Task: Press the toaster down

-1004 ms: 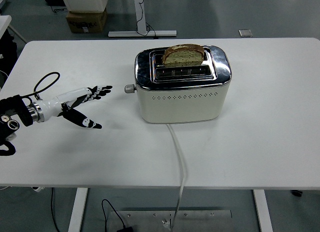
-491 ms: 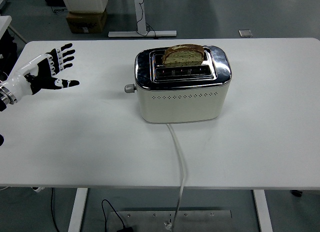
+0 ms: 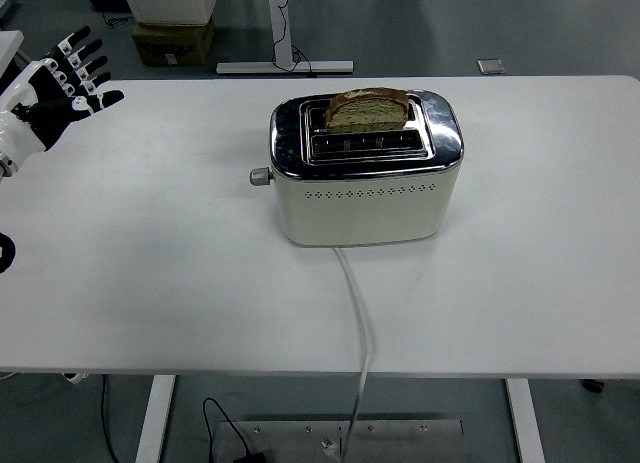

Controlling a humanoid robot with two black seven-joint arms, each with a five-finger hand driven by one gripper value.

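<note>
The left hand [image 3: 55,78], fingers spread and empty, has pulled back to ten o'clock, well away from the toaster [image 3: 365,168], whose lever [image 3: 260,177] looks unpressed with bread [image 3: 368,111] standing high.

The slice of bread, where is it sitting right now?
The slice of bread stands upright in the far slot of the cream toaster, mid-table in the head view, still sticking up above its chrome top.

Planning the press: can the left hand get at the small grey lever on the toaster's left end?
Probably yes: the left hand is raised, open, far off, but only bare white table lies between it and the grey lever.
</note>
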